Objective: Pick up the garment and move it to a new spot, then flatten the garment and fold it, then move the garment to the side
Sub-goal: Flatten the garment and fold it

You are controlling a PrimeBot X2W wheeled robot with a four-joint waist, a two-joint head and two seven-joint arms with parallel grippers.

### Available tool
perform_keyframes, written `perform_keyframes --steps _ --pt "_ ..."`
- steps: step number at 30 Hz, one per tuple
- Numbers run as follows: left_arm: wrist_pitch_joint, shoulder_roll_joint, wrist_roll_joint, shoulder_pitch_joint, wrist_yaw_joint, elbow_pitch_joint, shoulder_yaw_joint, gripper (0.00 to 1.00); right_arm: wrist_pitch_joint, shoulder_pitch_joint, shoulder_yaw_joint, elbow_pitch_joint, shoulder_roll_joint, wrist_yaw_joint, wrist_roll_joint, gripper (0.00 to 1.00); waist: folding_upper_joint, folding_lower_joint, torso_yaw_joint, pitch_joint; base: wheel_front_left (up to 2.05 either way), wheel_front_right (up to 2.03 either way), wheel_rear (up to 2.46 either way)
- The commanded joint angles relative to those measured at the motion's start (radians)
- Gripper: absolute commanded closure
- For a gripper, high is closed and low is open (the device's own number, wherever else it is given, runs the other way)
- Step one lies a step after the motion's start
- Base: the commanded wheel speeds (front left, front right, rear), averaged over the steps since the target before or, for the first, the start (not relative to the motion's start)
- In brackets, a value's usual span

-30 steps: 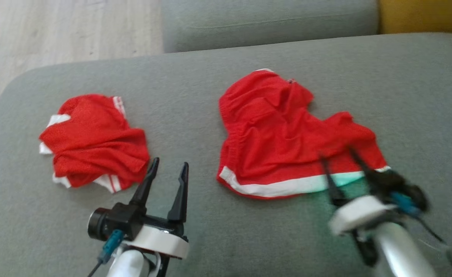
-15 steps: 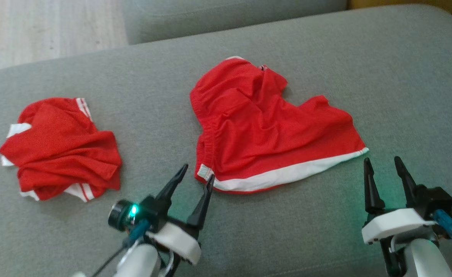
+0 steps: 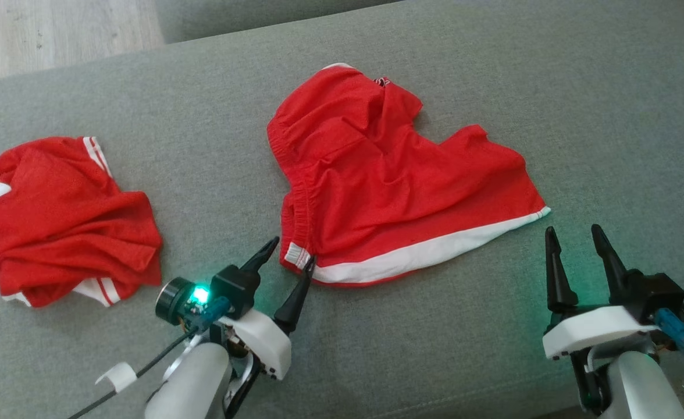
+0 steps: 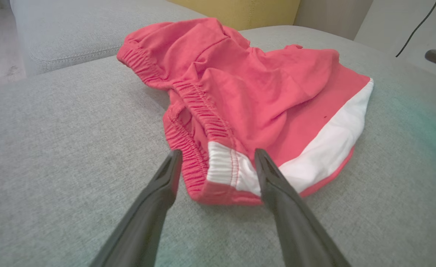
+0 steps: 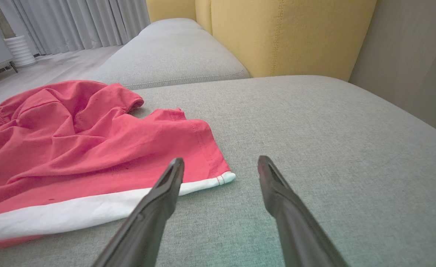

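Garment [image 3: 400,186] lies crumpled on sofa cushion [image 3: 493,70], ahead of both sets of fingertips.

Left gripper [image 3: 292,251]: fingers spread, nothing held, waistband corner [image 4: 221,170] straddled between tips.

Right gripper [image 3: 573,229]: fingers released, empty; hem corner [image 5: 227,178] just ahead of inner fingertip, untouched.

Step judged: two-corner grasp for lift. Elastic best taken deeper between left fingers before closing. Right fingers to be brought forward over corner, both layers pinched.

Long axis judged along white band, gripper to gripper. Waistband at left fingers, leg end toward right fingers.
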Motion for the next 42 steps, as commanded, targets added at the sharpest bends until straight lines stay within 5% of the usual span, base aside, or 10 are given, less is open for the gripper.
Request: perform_keyframes --steps 1,3,5,19,42 --pt "-0.003 0.017 -0.012 -0.043 -0.004 -0.024 0.022 0.00 -0.014 -0.035 0.021 -0.031 -0.005 -0.001 0.005 0.00 0.0000 -0.0002 0.000 0.001 0.00 0.00 0.00" --pt "-0.006 0.019 -0.019 -0.047 -0.004 -0.019 0.015 0.09 -0.014 -0.036 0.020 -0.026 -0.005 -0.001 0.002 0.00 0.0000 -0.0002 0.001 0.002 0.00 0.00 0.00" --pt "-0.005 0.019 -0.029 -0.052 -0.005 -0.014 0.001 1.00 -0.014 -0.038 0.020 -0.020 -0.005 -0.001 -0.001 0.00 0.0000 -0.0002 0.002 0.003 0.00 0.00 0.00" --pt "-0.104 0.006 -0.057 -0.032 0.029 -0.088 -0.009 1.00 0.022 -0.080 -0.045 0.076 -0.005 -0.001 -0.060 0.00 0.0000 -0.0002 0.042 -0.017 0.00 0.00 0.00" --pt "-0.117 -0.006 -0.066 -0.036 0.042 -0.118 -0.042 1.00 0.189 -0.241 -0.134 0.276 -0.005 -0.001 -0.220 0.00 0.0000 -0.0002 0.091 0.005 0.00 0.00 0.00"
